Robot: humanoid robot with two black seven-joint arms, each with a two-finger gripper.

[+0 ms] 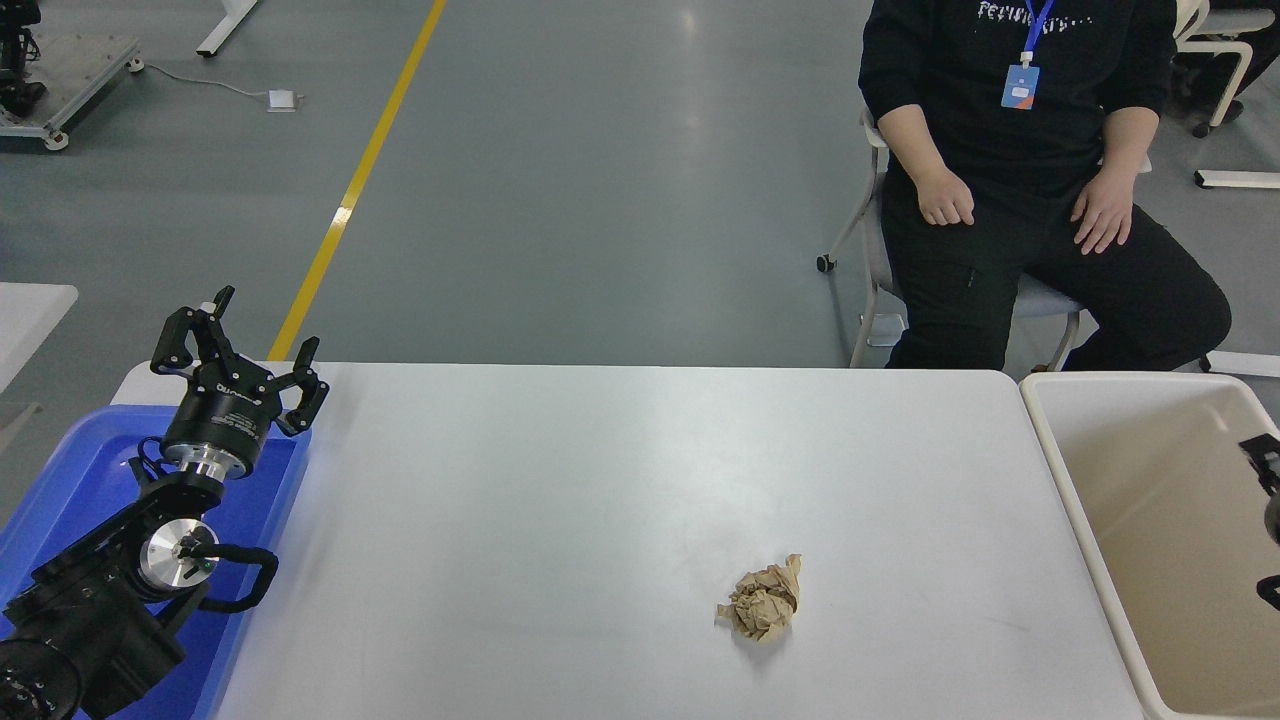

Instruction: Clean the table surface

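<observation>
Bench (560, 500): white matte top w/ rounded corners, widest thing in view, fills lower middle of the frame.
Paper wad (762, 601): crumpled tan/brown paper, lies on bench right of centre, toward the near edge; nothing touches it.
Blue tray (70, 470): at bench's left end, partly under the left arm.
Beige bin (1060, 470): rimmed, just beside bench's right edge; the inside that shows is bare beige wall and floor.
Left end effector (240, 352): parked lower left over the tray's far corner, pointing away from cam; fingers spread wide apart, nothing between them.
Left arm (110, 590): black, silver joint cap showing, runs in from the bottom left corner.
Right end effector (1266, 475): only a black sliver at the right edge, over the bin; can't tell how far apart its fingers are or whether it has anything.
Person (1020, 120): seated on a wheeled chair beyond bench's far right corner, black clothes, blue lanyard w/ badge; both hands on thighs, well apart from bench.
Floor (600, 180): grey, w/ a yellow line (350, 190) running diagonally at upper left.
Wad vs bin: well apart, bare bench surface between them.
</observation>
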